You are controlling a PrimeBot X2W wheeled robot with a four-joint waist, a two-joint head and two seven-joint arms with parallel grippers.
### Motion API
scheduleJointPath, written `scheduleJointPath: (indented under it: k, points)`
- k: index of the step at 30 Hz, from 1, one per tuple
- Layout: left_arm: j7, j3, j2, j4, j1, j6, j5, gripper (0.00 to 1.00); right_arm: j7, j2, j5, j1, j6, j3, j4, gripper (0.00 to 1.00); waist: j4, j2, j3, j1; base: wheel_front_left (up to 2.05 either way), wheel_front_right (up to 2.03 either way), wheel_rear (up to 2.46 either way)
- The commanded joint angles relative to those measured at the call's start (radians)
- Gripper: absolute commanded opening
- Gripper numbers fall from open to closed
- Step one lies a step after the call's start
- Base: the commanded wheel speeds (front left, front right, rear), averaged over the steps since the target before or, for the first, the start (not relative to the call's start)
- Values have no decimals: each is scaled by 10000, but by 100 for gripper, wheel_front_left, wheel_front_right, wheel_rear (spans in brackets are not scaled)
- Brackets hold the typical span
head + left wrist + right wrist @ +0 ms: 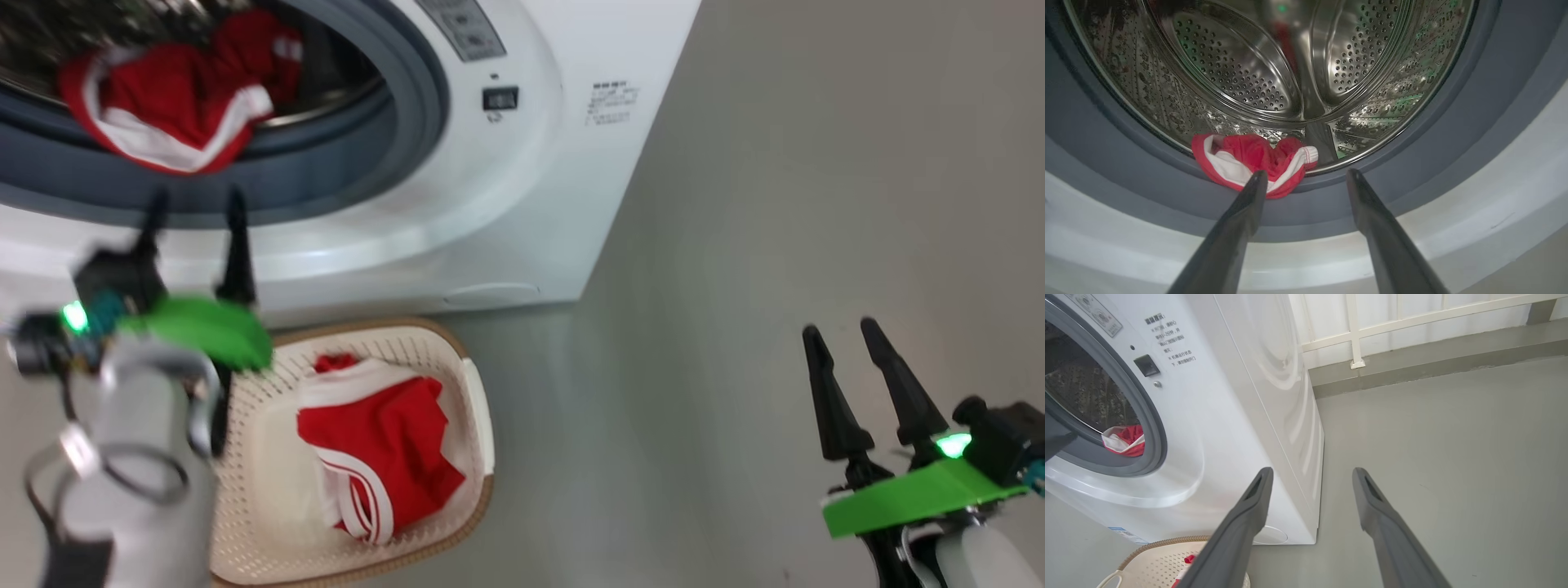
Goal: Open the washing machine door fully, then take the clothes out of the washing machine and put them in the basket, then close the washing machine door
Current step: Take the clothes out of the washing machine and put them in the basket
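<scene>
The white washing machine (522, 204) stands with its mouth uncovered; its door is out of view. A red and white garment of the clothes (175, 102) hangs over the grey rubber ring at the drum's lower lip, the same clothes (1249, 161) (1124, 441). Another red garment (375, 457) lies in the cream basket (473, 408) on the floor before the machine. My left gripper (196, 200) is open just below the drum mouth, and its fingertips (1257, 179) point at the hanging garment without touching it. My right gripper (841, 331) stands open over bare floor to the right.
Grey floor (775, 204) stretches to the right of the machine. A white railing (1355, 330) on a low kerb runs behind it. The basket's (1155, 559) rim sits close under the machine's front.
</scene>
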Motion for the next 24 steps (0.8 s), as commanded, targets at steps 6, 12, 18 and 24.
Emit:
scheduleJointPath:
  k: [6,12,18,24]
  points:
    - [47,7,889,1928,-2350,-47,355,100,-65,85,141,-708,65,322,-290,100,-695,-1,1415,0,0,0,0]
    - [213,-231,1264,3595,-3986,92,577,100,-65,150,166,-1025,65,325,-334,100,-881,-1,1921,0,0,0,0]
    - [493,-398,1638,4927,-4978,399,733,100,-65,201,176,-1191,65,359,-367,100,-1016,-1,2195,0,0,0,0]
    - [535,-607,1926,5479,-5307,597,866,100,-65,231,159,-1215,65,358,-375,100,-1095,-1,2237,0,0,0,0]
